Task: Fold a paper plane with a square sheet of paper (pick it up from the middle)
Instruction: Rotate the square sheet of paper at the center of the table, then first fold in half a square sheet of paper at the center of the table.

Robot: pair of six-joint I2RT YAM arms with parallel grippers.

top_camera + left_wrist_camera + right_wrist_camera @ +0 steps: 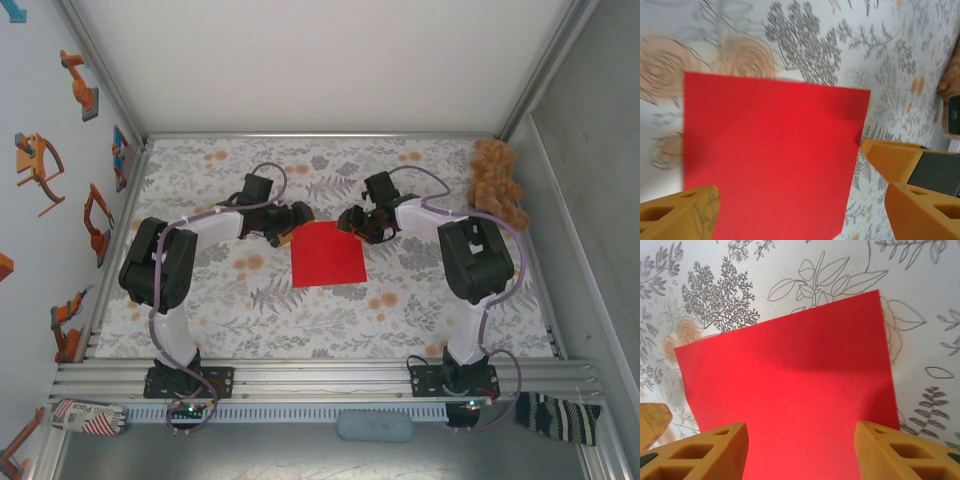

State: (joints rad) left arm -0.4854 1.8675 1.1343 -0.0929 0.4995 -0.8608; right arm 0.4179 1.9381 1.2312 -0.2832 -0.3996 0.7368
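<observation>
The square sheet of paper [328,254] is bright red and lies flat on the flowered tablecloth in the middle of the table. My left gripper [285,236] hovers at its far left corner and my right gripper [352,222] at its far right corner. In the left wrist view the sheet [770,155] spreads between the wide-open orange fingers [685,212] of the left gripper [800,200]. In the right wrist view the sheet [790,395] lies under the right gripper [801,435], whose fingers [890,450] stand apart with nothing clamped between them.
A brown teddy bear [498,185] sits at the far right corner of the table. Enclosure walls close in the left, far and right sides. The aluminium rail [320,378] with both arm bases runs along the near edge.
</observation>
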